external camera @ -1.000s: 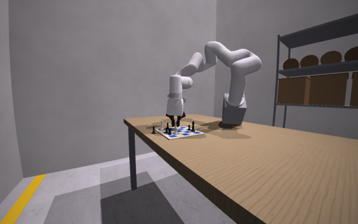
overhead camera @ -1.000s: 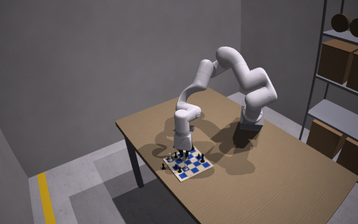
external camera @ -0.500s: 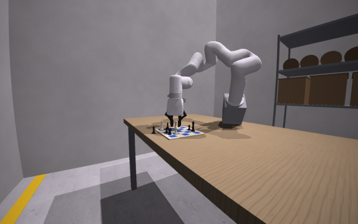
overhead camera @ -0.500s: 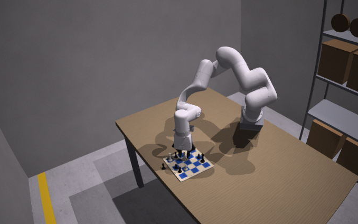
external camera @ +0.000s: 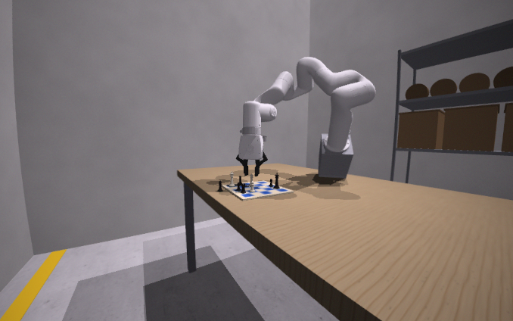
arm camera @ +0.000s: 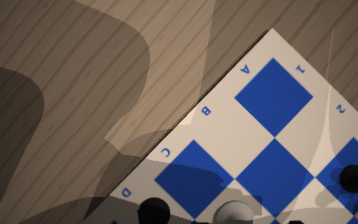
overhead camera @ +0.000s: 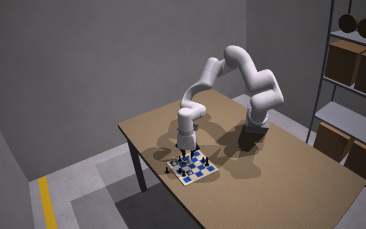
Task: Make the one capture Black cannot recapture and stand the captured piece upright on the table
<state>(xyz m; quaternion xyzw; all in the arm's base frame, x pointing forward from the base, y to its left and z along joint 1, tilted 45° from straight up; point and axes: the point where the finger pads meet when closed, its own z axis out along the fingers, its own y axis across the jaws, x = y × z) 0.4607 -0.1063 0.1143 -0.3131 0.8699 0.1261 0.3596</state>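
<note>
Your black-fingered gripper [overhead camera: 187, 155] [external camera: 251, 173]'s part-open, empty, abv the upright white chess pc [overhead camera: 188, 160] [external camera: 251, 180] [arm camera: 235, 213], nr wooden counter [overhead camera: 292, 164] [external camera: 410, 222] [arm camera: 70, 40]'s left edge.

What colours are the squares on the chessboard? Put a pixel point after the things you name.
Blue and cream, taking turns like checks. The wrist view shows the chessboard [overhead camera: 198, 173] [external camera: 247, 195] [arm camera: 274, 97] best.

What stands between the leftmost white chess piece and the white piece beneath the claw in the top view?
One upright black chess piece stands between them, as the top view shows.
</note>
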